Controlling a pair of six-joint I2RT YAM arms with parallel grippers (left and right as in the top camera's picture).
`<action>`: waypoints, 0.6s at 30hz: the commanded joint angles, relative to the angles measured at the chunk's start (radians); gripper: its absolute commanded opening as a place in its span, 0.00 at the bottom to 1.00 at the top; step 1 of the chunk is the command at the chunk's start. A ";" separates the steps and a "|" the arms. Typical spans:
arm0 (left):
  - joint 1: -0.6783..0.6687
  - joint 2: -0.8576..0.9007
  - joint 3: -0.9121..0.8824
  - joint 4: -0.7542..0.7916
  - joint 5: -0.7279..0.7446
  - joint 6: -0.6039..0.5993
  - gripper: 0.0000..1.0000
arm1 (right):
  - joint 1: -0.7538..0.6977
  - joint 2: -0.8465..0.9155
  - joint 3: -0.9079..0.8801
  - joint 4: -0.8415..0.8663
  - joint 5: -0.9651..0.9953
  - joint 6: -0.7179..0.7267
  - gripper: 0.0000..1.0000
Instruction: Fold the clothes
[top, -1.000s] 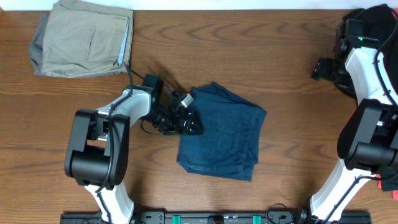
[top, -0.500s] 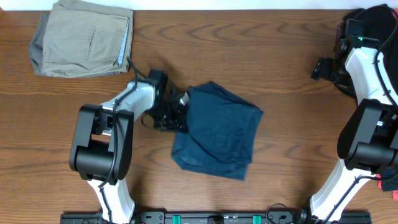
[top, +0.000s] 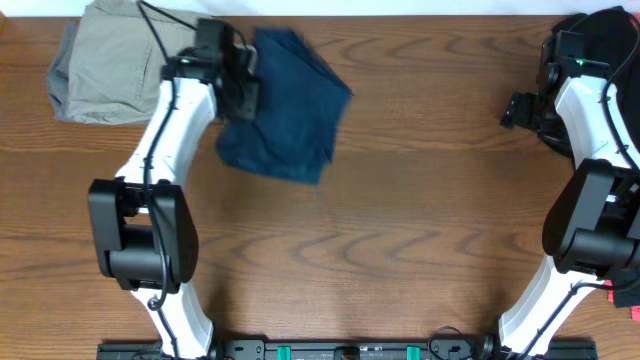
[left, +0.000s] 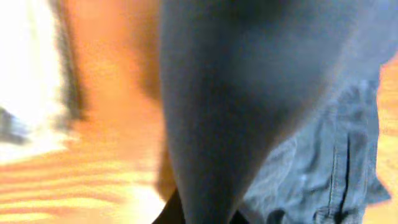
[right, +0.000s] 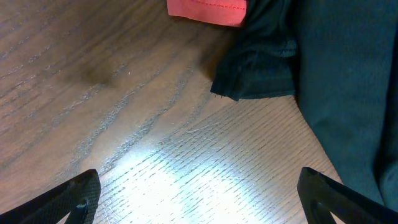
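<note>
The folded dark navy shorts (top: 288, 112) lie at the back left of the table, just right of the folded khaki shorts (top: 115, 62). My left gripper (top: 240, 88) is shut on the navy shorts' left edge. In the left wrist view, blurred navy fabric (left: 249, 93) fills the middle and right of the frame and runs down between the fingers of the left gripper (left: 199, 218). My right gripper (top: 516, 108) hovers open at the far right. In the right wrist view the right gripper (right: 199, 199) has only bare wood between its fingers, beside a black garment (right: 329, 74) and a coral-red one (right: 208, 7).
The black garment pile (top: 590, 30) sits in the table's back right corner by the right arm. The back edge of the table (top: 420, 16) runs just behind both stacks of clothes.
My left gripper closed on the navy shorts and dragged them from the table's middle to the back left, beside the khaki shorts. The right arm has not moved.
</note>
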 joint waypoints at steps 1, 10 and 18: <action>0.043 0.000 0.049 0.052 -0.086 0.051 0.06 | 0.003 0.005 0.001 -0.001 0.008 0.018 0.99; 0.107 0.000 0.097 0.179 -0.162 0.137 0.06 | 0.003 0.005 0.001 -0.001 0.008 0.018 0.99; 0.127 0.000 0.138 0.219 -0.309 0.146 0.07 | 0.003 0.005 0.001 -0.001 0.008 0.018 0.99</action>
